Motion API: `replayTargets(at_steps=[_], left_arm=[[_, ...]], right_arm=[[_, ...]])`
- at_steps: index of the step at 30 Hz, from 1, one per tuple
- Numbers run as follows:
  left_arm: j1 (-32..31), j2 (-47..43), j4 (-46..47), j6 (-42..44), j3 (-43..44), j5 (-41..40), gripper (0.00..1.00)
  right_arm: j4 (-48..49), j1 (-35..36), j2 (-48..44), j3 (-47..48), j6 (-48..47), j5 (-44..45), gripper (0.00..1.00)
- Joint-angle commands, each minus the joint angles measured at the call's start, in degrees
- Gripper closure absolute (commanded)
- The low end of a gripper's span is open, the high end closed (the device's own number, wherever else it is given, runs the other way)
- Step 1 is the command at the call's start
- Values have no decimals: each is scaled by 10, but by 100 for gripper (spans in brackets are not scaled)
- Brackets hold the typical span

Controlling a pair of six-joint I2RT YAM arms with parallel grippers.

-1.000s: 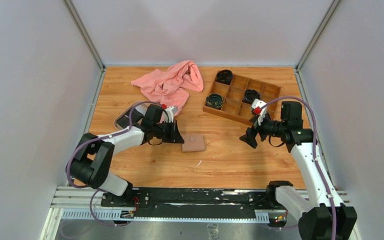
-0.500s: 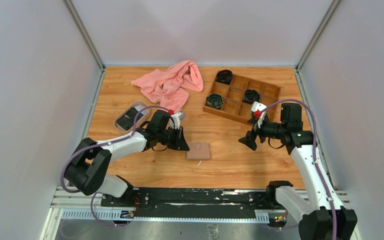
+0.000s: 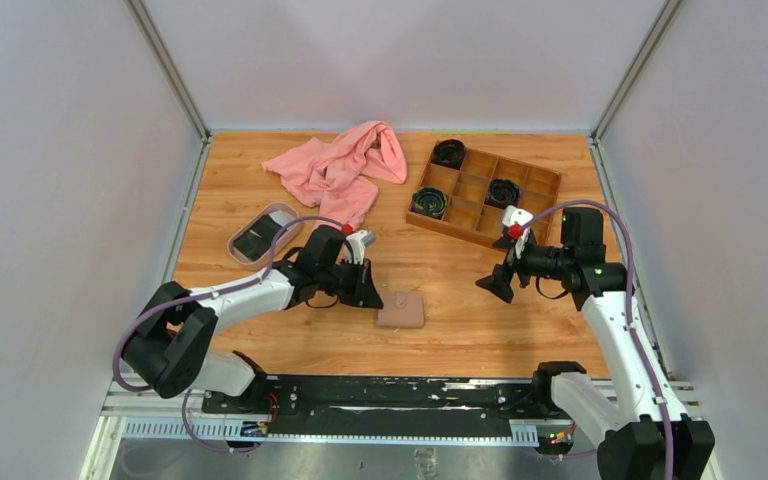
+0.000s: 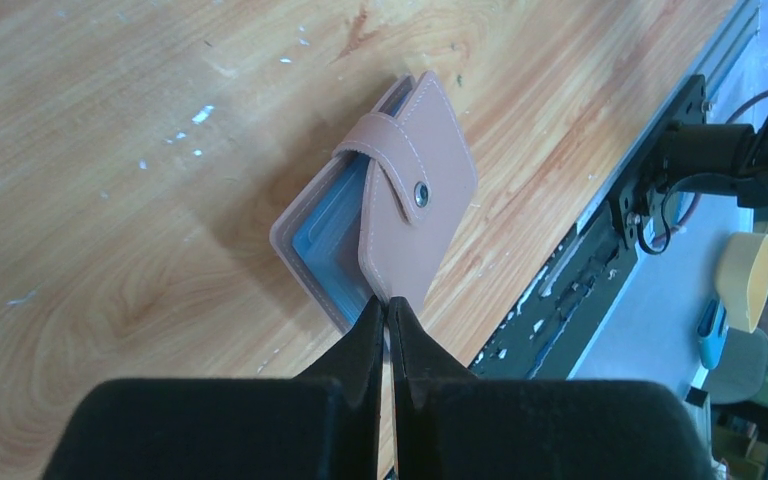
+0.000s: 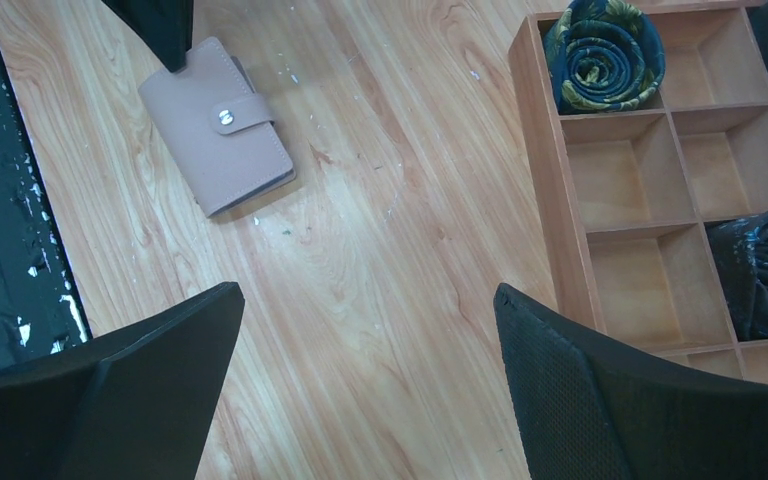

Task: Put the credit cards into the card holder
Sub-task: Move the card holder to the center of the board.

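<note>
Shifted with the card holder [image 4: 390, 195] toward the near table edge since the earlier frames, the left gripper [image 4: 388, 303], fingers pressed together, pinches the holder's edge with its tips; the holder lies strapped shut just ahead. Right gripper [image 5: 365, 292]: fingers spread wide, empty, holder well ahead to its left. Credit cards [image 3: 254, 243] lie in the oval tray [image 3: 290, 212], behind the left gripper.

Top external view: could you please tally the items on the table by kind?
Card holder: 1
Pink cloth: 1
Compartment box: 1
Rolled ties: 3
Oval tray: 1 (dark cards inside, number unclear)
Total: 7
</note>
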Motion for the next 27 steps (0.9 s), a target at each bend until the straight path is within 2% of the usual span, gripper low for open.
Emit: replayTargets(at_steps=[1,10,27], left_arm=[[-26,-5,6,-11,0,7,100],[-69,23,11,-25,12,-6,100],[-132,49,76,-78,9,-44,100]], right_arm=[[-16,11,-6,-8,-14,-18,0],[-22,11,-7,-8,-22,-26,0],[-32,13,-8,-10,-37,-40,0]])
